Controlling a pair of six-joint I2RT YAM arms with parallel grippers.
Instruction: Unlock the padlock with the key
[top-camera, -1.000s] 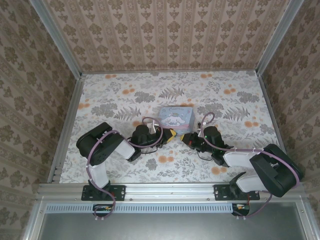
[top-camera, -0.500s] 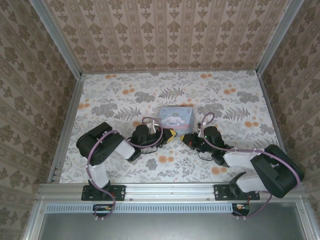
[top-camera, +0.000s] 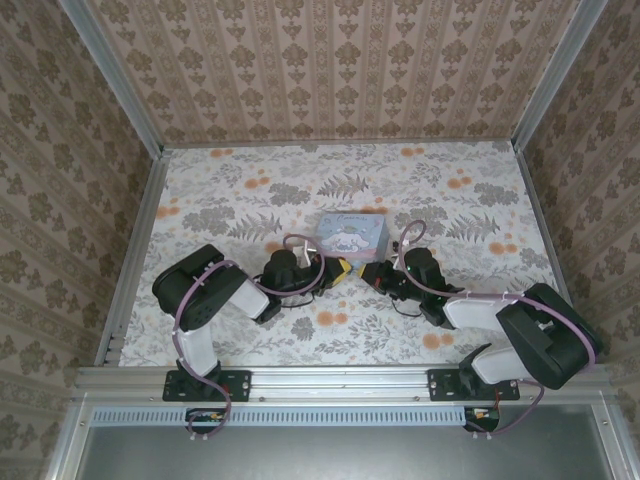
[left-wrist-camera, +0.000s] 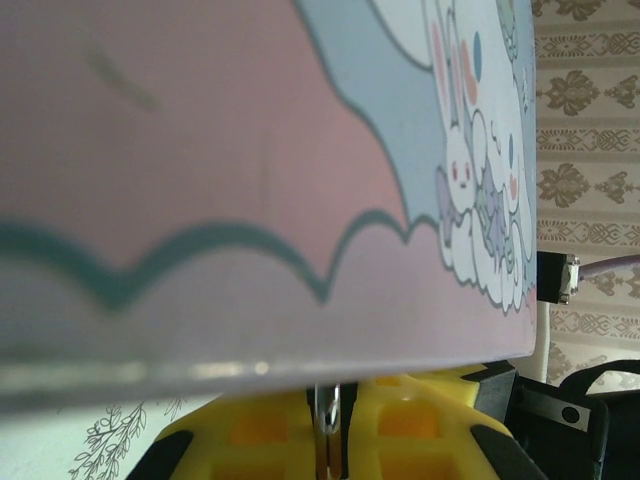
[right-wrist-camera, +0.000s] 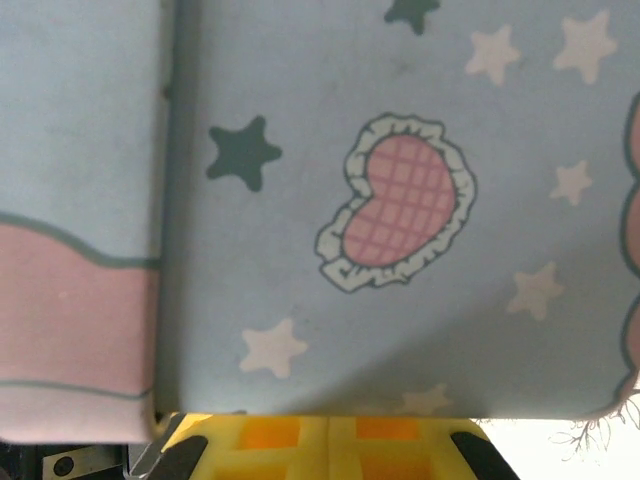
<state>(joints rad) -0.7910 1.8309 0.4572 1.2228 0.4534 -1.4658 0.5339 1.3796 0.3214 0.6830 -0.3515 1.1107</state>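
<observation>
Left gripper (top-camera: 343, 268), low over the flowered table (top-camera: 230, 190), has its yellow pads (left-wrist-camera: 260, 430) drawn nearly together on a thin metal strip (left-wrist-camera: 326, 430) that stands upright in the slit between them. Whether that silvery strip is the padlock's shackle or the key cannot be told from the wrist view, though its pale colour suggests the shackle. Facing it tip to tip from the other side, the right gripper (top-camera: 370, 272) has its fingers (right-wrist-camera: 270, 440) drawn almost fully together. Nothing can be made out between them, and a key as thin as this one could be hidden there.

Both grippers sit just beside the near wall of the pastel cartoon tin (top-camera: 352, 236), whose pink-and-blue side looms over the left wrist camera and whose starred face with a pink heart looms over the right. From above, the padlock body is too small to pick out in the narrow gap where the fingertips meet.

By the look of it, the work is at the mating stage, with lock and key being brought together before any turn. The next move calls for a fine line-up of key tip and keyhole, with one arm holding steady while the other pushes in and twists.
</observation>
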